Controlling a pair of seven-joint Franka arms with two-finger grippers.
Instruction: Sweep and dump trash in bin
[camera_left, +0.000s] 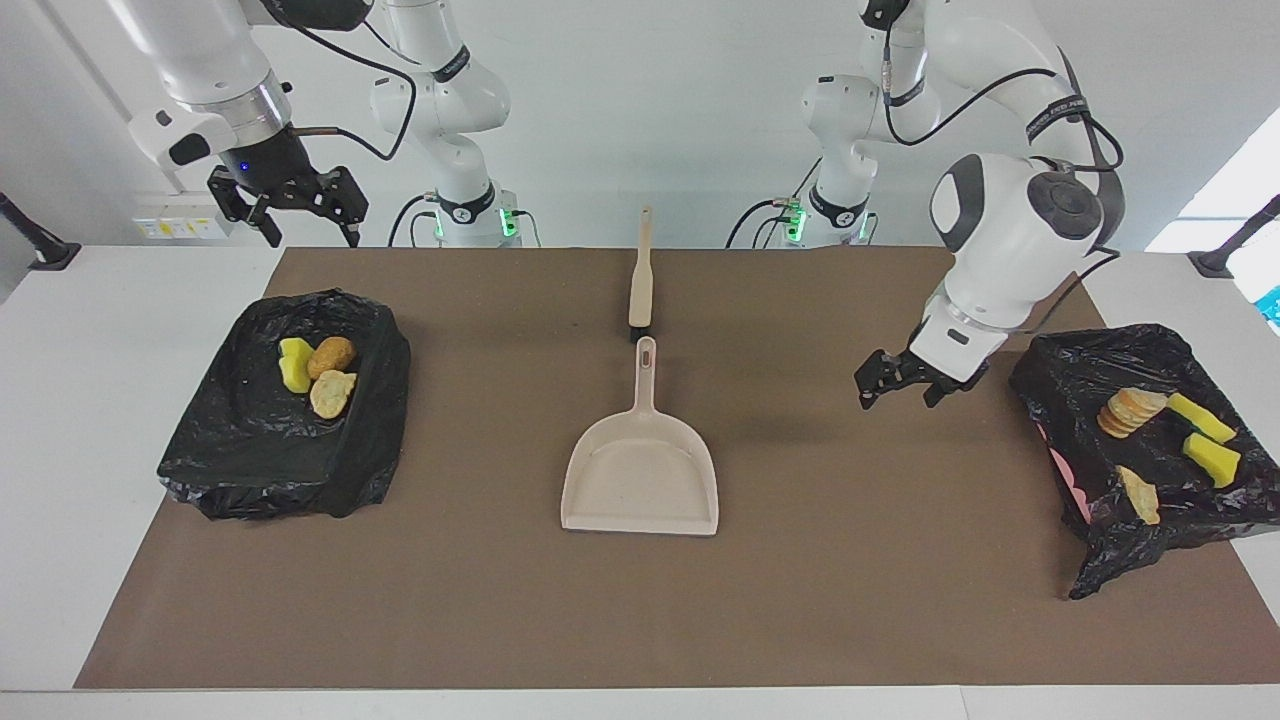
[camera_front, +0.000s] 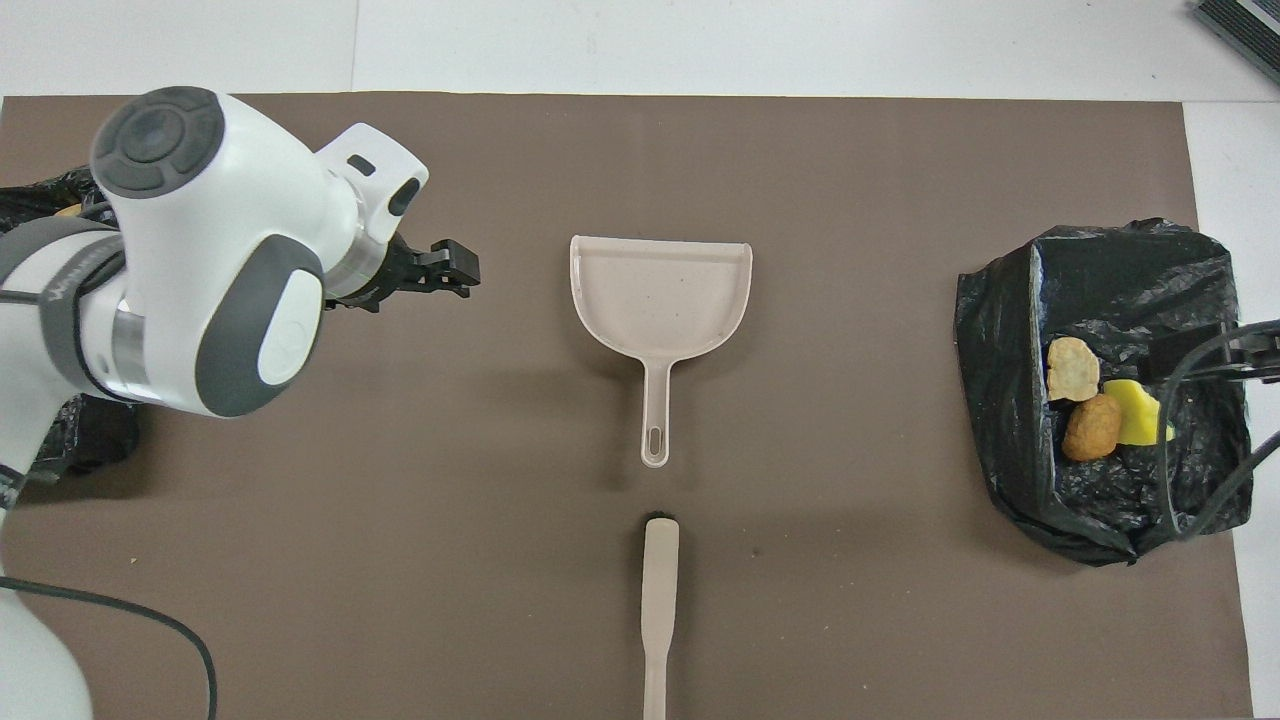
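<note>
The trash lies in two black-bagged bins. In the bin at the right arm's end are a yellow sponge bit and two bread pieces. The bin at the left arm's end holds stacked bread slices, two yellow sponge bits and a bread piece. My left gripper hangs open and empty over the mat beside that bin. Open and empty as well, my right gripper waits raised above the robots' edge of the other bin.
A beige dustpan lies mid-mat, handle toward the robots. In line with that handle, nearer to the robots, lies the beige brush. From overhead, the left arm covers most of the bin at its end.
</note>
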